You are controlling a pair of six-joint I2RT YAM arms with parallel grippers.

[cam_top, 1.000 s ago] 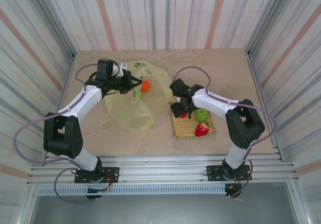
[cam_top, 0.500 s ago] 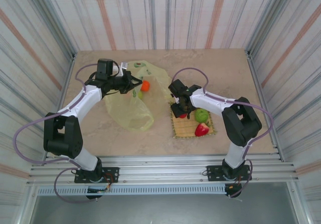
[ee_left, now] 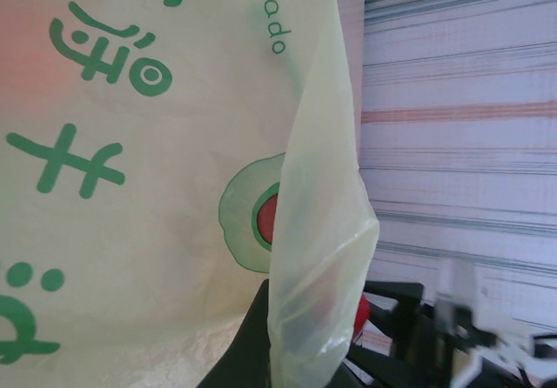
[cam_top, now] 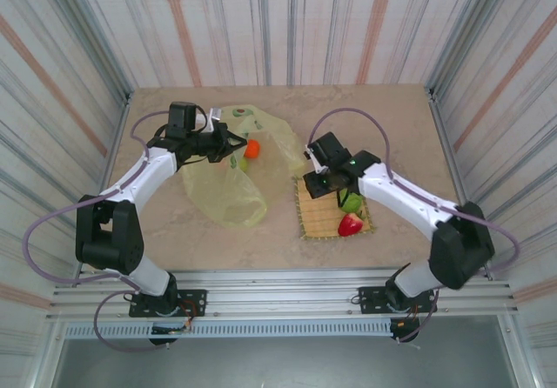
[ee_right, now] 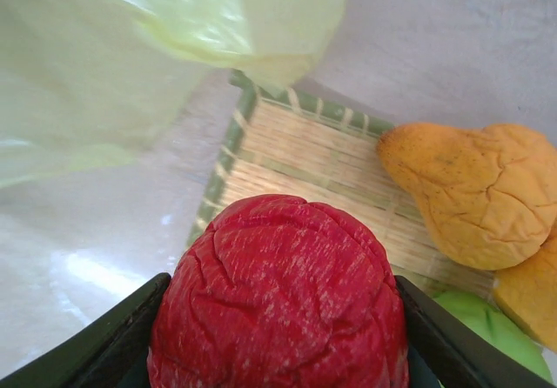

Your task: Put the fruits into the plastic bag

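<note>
Table (cam_top: 392, 136): beige stone-look top, striped walls all round, two arms at work over it.
Left pincer (cam_top: 228, 142): clamped tight on the rim of the bag (cam_top: 231, 188), lifting that edge off the table. In the wrist view the green-printed film drapes right over a dark finger (ee_left: 252, 344).
Right pincer (cam_top: 319, 183): over the far-left corner of the mat (cam_top: 318, 218), jaws part-way in and pressing both sides of the red apple (ee_right: 278, 292).
Red apple to pincer: squarely between the two fingers, filling the gap, with the mat's woven edge just beyond it and the bag's film further off to the left.
Bag to pincers: lying left of the mat, far end raised by the left one. It is near the right one but apart from it.
Orange (cam_top: 252, 149): one, at the bag's raised edge, just right of the left pincer. Inside the film or against it, I cannot tell.
Green apple (cam_top: 352, 202): one, on the mat, tucked against the right arm.
Strawberry (cam_top: 350, 224): one, at the mat's near edge, just below the green apple.
Yellow-orange fruits (ee_right: 470, 192): two in the right wrist view, cracked skin, on the mat right of the red apple and apart from it. The second is cut off by the frame.
Count: one bag, one mat, one red apple, one green apple, one strawberry, one orange, two yellow-orange pieces.
</note>
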